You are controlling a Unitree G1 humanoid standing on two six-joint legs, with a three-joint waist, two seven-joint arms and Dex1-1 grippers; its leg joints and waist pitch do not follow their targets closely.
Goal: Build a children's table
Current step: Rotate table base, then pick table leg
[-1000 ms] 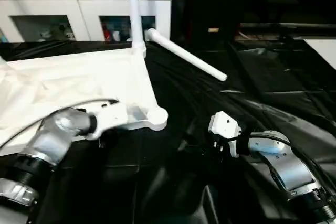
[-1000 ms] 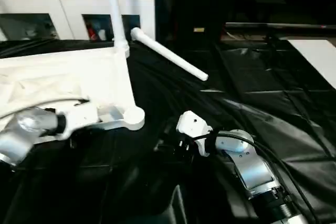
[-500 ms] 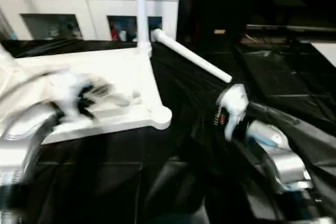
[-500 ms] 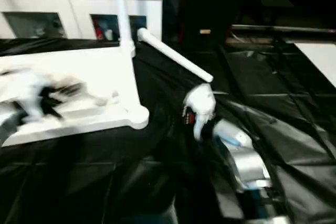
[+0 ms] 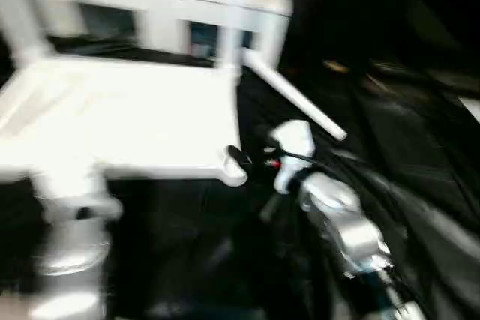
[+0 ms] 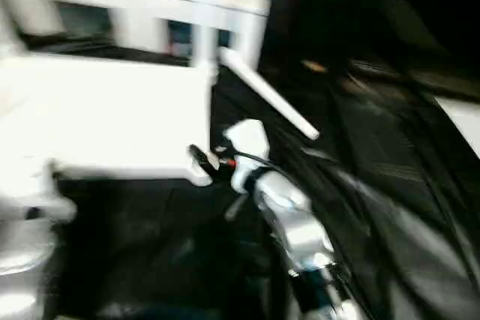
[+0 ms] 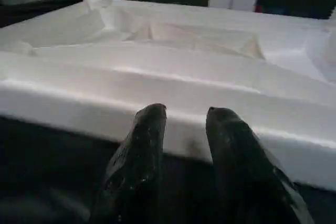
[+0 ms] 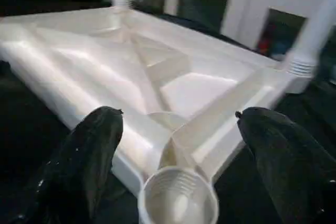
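The white tabletop (image 5: 127, 118) lies underside up on black cloth, its ribbed X-bracing (image 8: 152, 61) showing. One white leg (image 5: 236, 13) stands upright in the far right corner socket, and another leg (image 5: 15, 13) stands at the far left. A loose leg (image 5: 296, 99) lies on the cloth to the right. My right gripper (image 8: 178, 114) is open, its fingers (image 8: 89, 150) spread either side of the near right corner socket (image 8: 178, 200), which is empty. My left gripper (image 7: 186, 116) is part open with nothing in it, just in front of the tabletop's near side wall (image 7: 157, 93).
A white cabinet with glass doors (image 5: 150, 16) stands behind the work. Black cloth (image 5: 390, 155) covers the surface around the tabletop. My silver left forearm (image 5: 71, 249) rises at the near left, and my right forearm (image 5: 337, 222) reaches in from the near right.
The whole picture has shifted, so the camera moved. My right gripper has swung left to the near right corner socket. My left gripper has moved from over the tabletop to its near side.
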